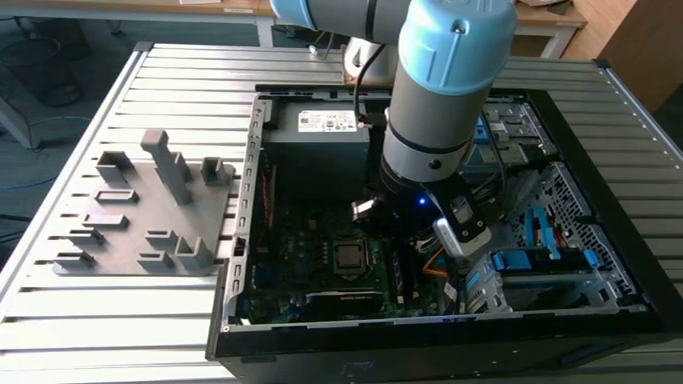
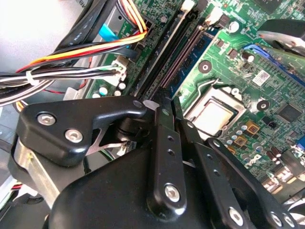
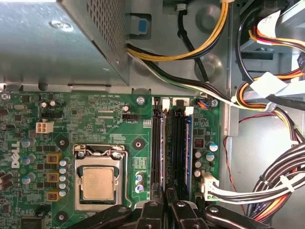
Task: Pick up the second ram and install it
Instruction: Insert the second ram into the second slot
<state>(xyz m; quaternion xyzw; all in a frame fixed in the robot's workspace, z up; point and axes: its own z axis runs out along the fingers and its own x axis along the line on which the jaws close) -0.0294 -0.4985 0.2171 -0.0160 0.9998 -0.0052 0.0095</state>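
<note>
Hovering low inside the open case (image 1: 629, 208), the gripper (image 3: 167, 202) stands over the memory slots (image 3: 171, 143), just beside the processor (image 3: 97, 183). Its fingers (image 2: 167, 143) are narrow, nearly together, above the middle of the slots. Whether the ram sits between them or already in a slot, I cannot tell. Grey fixture (image 1: 149, 208) lies outside the case.

The arm (image 1: 433, 120) reaches down into the open computer case (image 1: 427, 320) beside the grey fixture block (image 1: 149, 216).
</note>
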